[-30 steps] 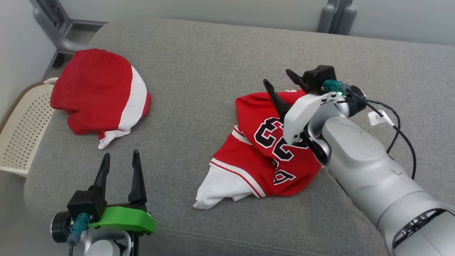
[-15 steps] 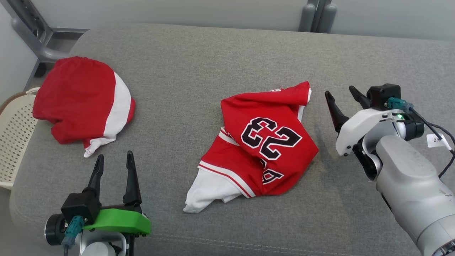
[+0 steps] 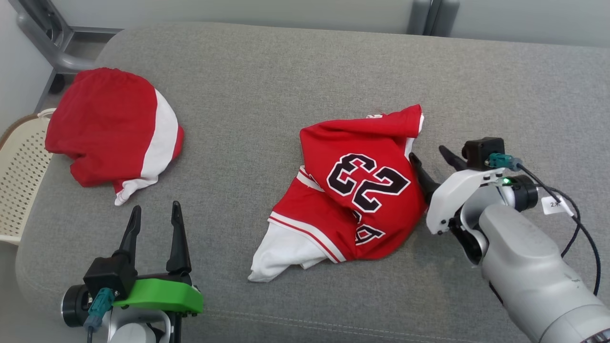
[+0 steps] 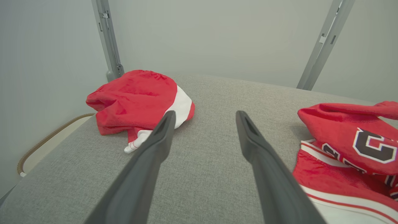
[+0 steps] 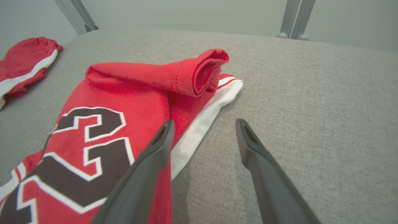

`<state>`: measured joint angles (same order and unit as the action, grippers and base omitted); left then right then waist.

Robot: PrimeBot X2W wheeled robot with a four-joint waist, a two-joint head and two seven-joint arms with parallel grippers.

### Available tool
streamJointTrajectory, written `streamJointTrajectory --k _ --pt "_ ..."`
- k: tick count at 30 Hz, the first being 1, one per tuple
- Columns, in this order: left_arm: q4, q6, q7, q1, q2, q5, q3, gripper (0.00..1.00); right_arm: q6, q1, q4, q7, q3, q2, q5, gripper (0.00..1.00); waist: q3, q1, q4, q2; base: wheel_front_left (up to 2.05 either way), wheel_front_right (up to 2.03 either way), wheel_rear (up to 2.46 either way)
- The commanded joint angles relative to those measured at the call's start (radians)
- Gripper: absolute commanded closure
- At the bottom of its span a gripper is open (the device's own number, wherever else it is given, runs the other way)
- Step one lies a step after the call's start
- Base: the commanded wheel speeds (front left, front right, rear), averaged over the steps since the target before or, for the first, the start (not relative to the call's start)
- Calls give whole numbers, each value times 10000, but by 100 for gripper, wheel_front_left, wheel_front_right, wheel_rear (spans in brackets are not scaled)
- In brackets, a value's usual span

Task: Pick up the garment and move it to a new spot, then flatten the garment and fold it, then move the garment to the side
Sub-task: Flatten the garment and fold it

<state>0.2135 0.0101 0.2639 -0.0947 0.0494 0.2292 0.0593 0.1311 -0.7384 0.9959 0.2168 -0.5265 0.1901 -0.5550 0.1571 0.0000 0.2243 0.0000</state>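
From the head view, a crumpled red jersey (image 3: 367, 190) numbered 23 lies mid-way across the grey padded surface (image 3: 267, 85). The right gripper (image 3: 427, 152) is spread wide and empty at its right edge. The left gripper (image 3: 156, 206), also wide and empty, hovers well apart near the front. A second red-and-white garment (image 3: 114, 133) lies far left beside a cream basket (image 3: 19, 186). The left wrist view looks between spread fingers at bare fabric. In the right wrist view, one finger overlaps the jersey's white trim and the other is over bare fabric.
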Motion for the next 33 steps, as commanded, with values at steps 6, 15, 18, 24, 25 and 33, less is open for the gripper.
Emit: streamJointTrajectory --k 6,15,18,24,25,33 --pt "47 -13 7 -40 20 -9 -85 0 -6 696 -466 -458 -393 -255 -811 0 -130 0 11 0 0 0 0" --pt "70 34 7 -4 20 -5 -48 0 -5 1218 -1211 -926 -652 54 -1870 0 -212 0 -42 0 0 0 0" --pt "112 55 6 -68 20 -12 -12 0 -5 1389 -1589 -1149 -1022 195 -2270 100 -200 0 3 0 0 0 0" --pt "116 30 6 60 20 -61 -79 0 -5 1322 -1945 -773 -1315 376 -2398 100 -285 0 -2 0 0 0 0" --pt "112 25 6 94 20 -71 -85 0 -5 1308 -2051 -643 -1338 402 -2373 100 -313 0 -9 0 0 0 0" --pt "81 -6 6 236 22 -91 -59 0 -5 1534 -3311 -86 -1620 581 -1818 100 -545 0 -74 0 0 0 0"
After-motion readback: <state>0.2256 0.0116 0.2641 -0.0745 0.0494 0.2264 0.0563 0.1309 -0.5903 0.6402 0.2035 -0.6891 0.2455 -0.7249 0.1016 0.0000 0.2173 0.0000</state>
